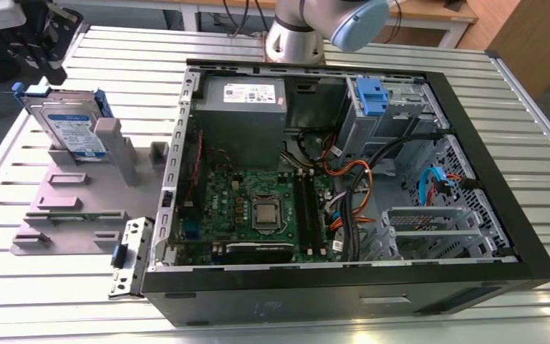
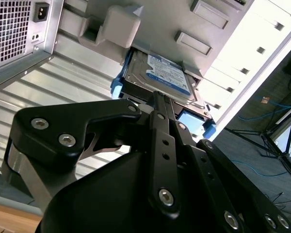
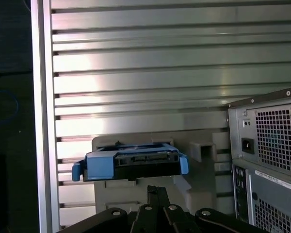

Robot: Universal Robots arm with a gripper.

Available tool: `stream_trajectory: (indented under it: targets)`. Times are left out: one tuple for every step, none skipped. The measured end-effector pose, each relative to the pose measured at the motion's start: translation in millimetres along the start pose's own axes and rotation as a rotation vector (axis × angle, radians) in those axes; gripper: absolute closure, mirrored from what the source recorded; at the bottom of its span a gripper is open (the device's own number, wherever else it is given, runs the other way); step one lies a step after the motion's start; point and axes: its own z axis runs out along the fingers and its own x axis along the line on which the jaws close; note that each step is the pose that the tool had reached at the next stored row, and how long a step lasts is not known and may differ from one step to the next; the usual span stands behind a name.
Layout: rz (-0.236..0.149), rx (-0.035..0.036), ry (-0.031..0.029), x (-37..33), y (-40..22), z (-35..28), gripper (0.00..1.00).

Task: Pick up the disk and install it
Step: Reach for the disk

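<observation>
Claw: we see it (image 1: 54,68) hanging above the far corner of the desk at the exterior view's left. In both wrist views (image 2: 157,97) (image 3: 155,190) its two fingers lie pressed together with nothing between them.
Disk: right ahead of the claw's tips and not gripped. It (image 1: 72,129) stands on edge in the holder, blue tab toward the claw, and both wrist views (image 2: 160,77) (image 3: 131,164) show it just past the tips.
Holder: a grey block (image 1: 74,193) beyond the claw, carrying the disk and lying flat on the desk.
Desk: slatted metal (image 1: 84,301), under the claw and all the rest.
Case: an open tower (image 1: 332,294) on its side, off to the exterior view's right of the claw and just beside the holder.
Power box: grey with a white sticker (image 1: 241,107), in the case corner closest to the claw.
Board: green (image 1: 256,208), on the case floor, farther from the claw than the power box.
Clip: bare blue (image 1: 371,97), in the drive cage, well apart from the claw.
</observation>
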Motion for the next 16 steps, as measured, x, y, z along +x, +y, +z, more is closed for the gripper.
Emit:
stream_trajectory:
  targets:
    - [0.0,0.0,-0.0001,1.5,0.4,1.1,0.89]
    - [0.0,0.0001,0.0,3.0,0.9,2.1,0.89]
    - [0.0,0.0001,0.0,4.6,1.5,3.0,0.89]
    - [0.0,0.0001,-0.0001,6.0,2.2,4.0,0.89]
    - [0.0,0.0001,-0.0001,7.4,2.8,4.9,0.89]
    - [0.0,0.0001,-0.0001,8.8,3.6,5.8,0.89]
    - [0.0,0.0001,-0.0001,10.2,4.3,6.8,0.89]
    - [0.0,0.0001,0.0,11.5,5.0,7.7,0.89]
    - [0.0,0.0001,0.0,12.9,5.5,8.5,0.89]
    - [0.0,0.0001,0.0001,14.2,6.0,9.3,0.89]
    - [0.0,0.0002,0.0001,15.3,6.3,9.9,0.89]
    - [0.0,0.0001,-0.0001,16.1,6.5,10.5,0.89]
    - [0.0,0.0,-0.0002,16.7,6.6,10.8,0.89]
    - [0.0,0.0001,-0.0001,16.9,6.6,10.8,0.89]
    - [0.0,0.0,-0.0001,16.9,6.6,10.8,0.89]
    - [0.0,0.0001,0.0,17.0,6.7,10.8,0.89]
